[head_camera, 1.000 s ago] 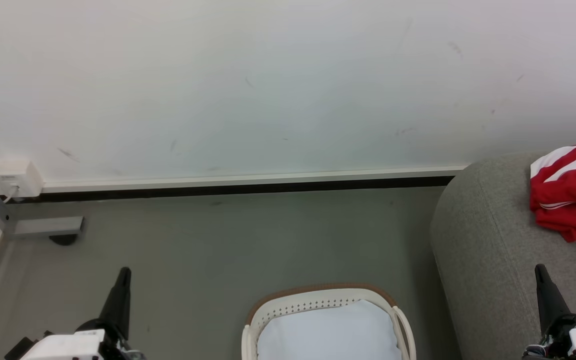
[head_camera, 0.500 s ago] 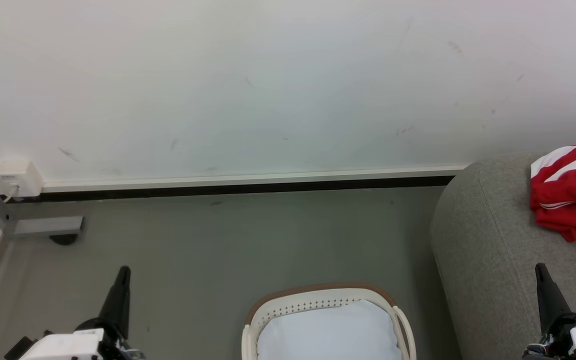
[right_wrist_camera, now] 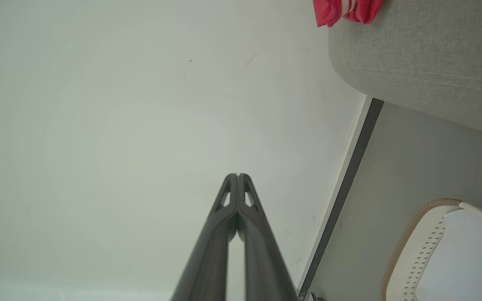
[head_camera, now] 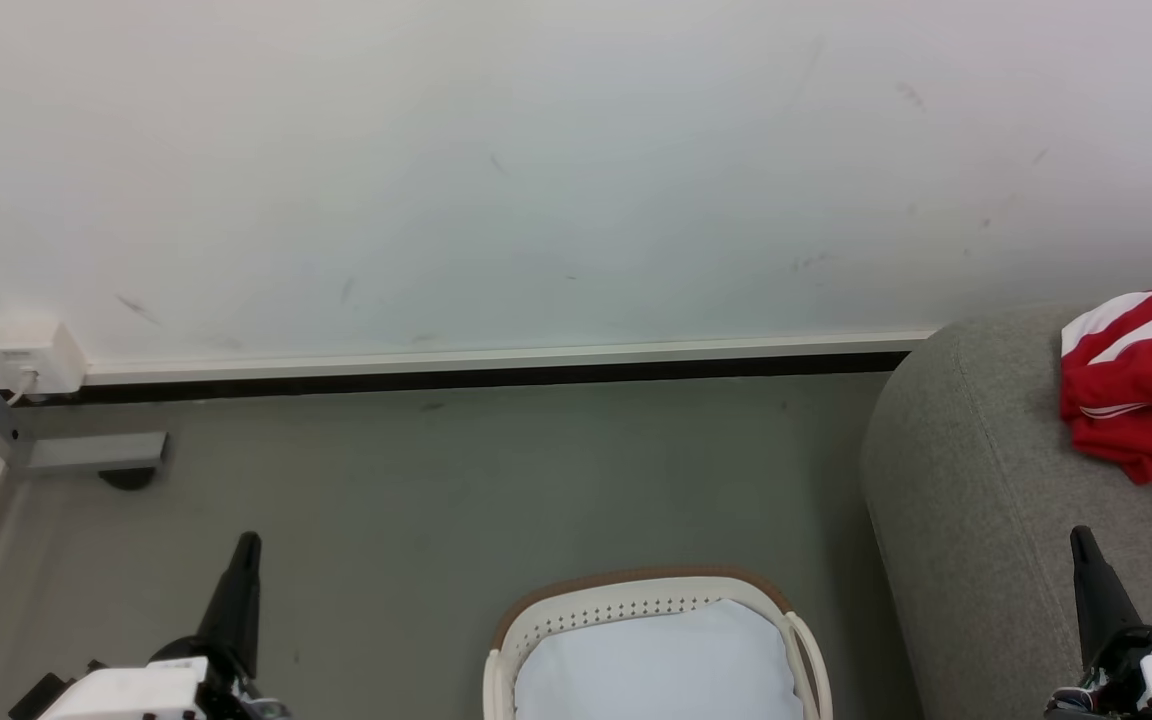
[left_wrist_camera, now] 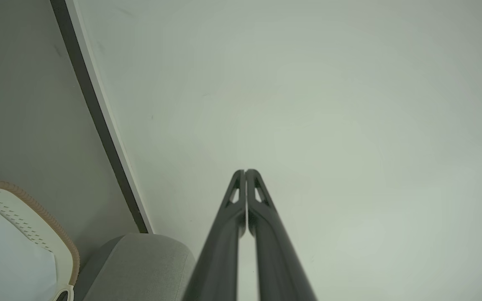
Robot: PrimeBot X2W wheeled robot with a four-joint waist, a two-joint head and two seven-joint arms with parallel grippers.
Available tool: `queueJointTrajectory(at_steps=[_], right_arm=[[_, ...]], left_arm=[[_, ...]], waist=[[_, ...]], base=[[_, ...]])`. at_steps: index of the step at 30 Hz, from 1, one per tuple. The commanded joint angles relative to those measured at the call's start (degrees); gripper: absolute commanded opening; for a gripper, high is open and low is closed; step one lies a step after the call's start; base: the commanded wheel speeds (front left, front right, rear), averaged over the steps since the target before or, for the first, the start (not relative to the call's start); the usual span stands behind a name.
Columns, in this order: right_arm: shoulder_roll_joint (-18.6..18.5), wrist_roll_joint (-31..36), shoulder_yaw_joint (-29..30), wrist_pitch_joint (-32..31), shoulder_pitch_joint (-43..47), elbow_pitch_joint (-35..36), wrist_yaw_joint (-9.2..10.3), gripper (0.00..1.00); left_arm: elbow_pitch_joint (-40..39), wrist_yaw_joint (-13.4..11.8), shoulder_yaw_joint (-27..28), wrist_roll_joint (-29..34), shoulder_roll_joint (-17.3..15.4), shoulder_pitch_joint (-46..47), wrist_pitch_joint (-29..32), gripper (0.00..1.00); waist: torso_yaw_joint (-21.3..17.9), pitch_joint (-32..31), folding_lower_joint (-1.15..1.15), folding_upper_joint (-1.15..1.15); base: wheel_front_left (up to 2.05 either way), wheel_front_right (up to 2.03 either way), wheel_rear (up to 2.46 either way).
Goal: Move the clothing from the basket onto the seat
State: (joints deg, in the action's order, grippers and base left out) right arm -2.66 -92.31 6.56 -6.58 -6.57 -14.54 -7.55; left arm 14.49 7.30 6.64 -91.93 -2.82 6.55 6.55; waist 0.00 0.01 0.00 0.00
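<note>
Red clothing (head_camera: pixel 1141 375) with white stripes lies crumpled on the grey seat (head_camera: pixel 976 520) at the right; its edge (right_wrist_camera: pixel 345 10) shows at the top of the right wrist view. The cream basket (head_camera: pixel 641 600) with a brown rim stands on the floor at bottom centre, with plain white-bluish cloth (head_camera: pixel 656 665) inside. My left gripper (head_camera: pixel 248 545) is at the lower left, shut and empty, its tips together (left_wrist_camera: pixel 245 171) and pointing at the wall. My right gripper (head_camera: pixel 1079 538) is at the lower right over the seat's front, shut and empty, tips (right_wrist_camera: pixel 237 175) together.
A pale wall (head_camera: pixel 536 180) with a white and dark skirting strip (head_camera: pixel 496 365) runs behind. A white socket box (head_camera: pixel 31 355) and a grey metal bracket (head_camera: pixel 96 452) sit at the left. Grey floor (head_camera: pixel 486 480) lies between the basket and wall.
</note>
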Motion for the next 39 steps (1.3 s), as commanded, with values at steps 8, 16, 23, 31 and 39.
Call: queueJointTrajectory(at_steps=[8, 16, 23, 31, 39], right_arm=[[-0.4, 0.0, 0.2, -0.3, -0.4, 0.2, 0.12, 0.00], [-0.4, 0.0, 0.2, -0.3, -0.4, 0.2, 0.12, 0.00], [-0.4, 0.0, 0.2, -0.3, -0.4, 0.2, 0.12, 0.00], [-0.4, 0.0, 0.2, -0.3, -0.4, 0.2, 0.12, 0.00], [-0.4, 0.0, 0.2, -0.3, -0.4, 0.2, 0.12, 0.00]], left_arm=[[-0.1, 0.4, 0.2, -0.7, -0.1, 0.4, 0.3, 0.00], [-0.1, 0.4, 0.2, -0.7, -0.1, 0.4, 0.3, 0.00], [-0.1, 0.4, 0.2, -0.7, -0.1, 0.4, 0.3, 0.00], [-0.1, 0.4, 0.2, -0.7, -0.1, 0.4, 0.3, 0.00], [-0.1, 0.4, 0.2, -0.7, -0.1, 0.4, 0.3, 0.00]], waist=[[0.0, 0.0, 0.00, 0.00], [0.0, 0.0, 0.00, 0.00], [0.0, 0.0, 0.00, 0.00], [0.0, 0.0, 0.00, 0.00], [0.0, 0.0, 0.00, 0.00]], base=[[0.00, 0.00, 0.00], [0.00, 0.00, 0.00], [0.00, 0.00, 0.00], [0.00, 0.00, 0.00], [0.00, 0.00, 0.00]])
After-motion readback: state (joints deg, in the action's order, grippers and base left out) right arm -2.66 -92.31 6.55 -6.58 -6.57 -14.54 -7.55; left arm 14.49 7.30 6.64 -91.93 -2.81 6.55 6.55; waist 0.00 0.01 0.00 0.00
